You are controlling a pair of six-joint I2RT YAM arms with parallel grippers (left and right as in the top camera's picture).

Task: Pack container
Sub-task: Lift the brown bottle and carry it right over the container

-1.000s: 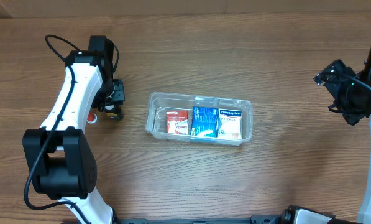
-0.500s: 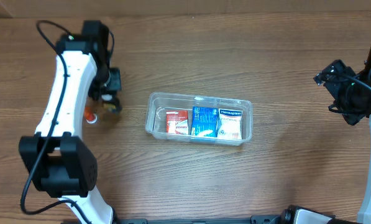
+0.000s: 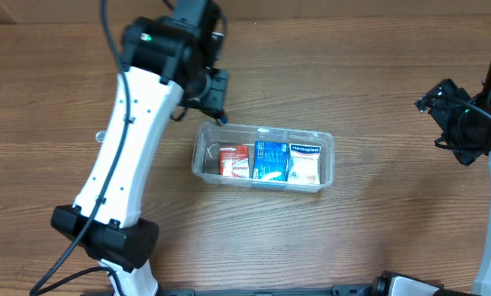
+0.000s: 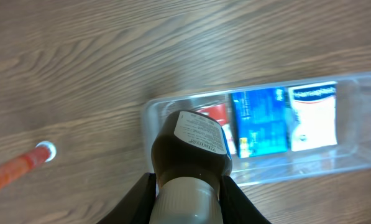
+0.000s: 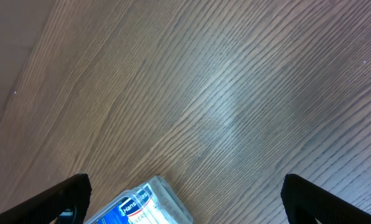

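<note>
L hand clamps a brown bottle, upper left of centre, just over the container's left end. Container sits mid-frame on the surface, long axis left-right, free slot at that end. R hand gapes wide, far right; L is nearer.

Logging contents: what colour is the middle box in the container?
Blue; the middle box shows best in the left wrist view.

The left arm has white links, black joints and a thin black cable. The left gripper and right gripper have black fingers.
</note>
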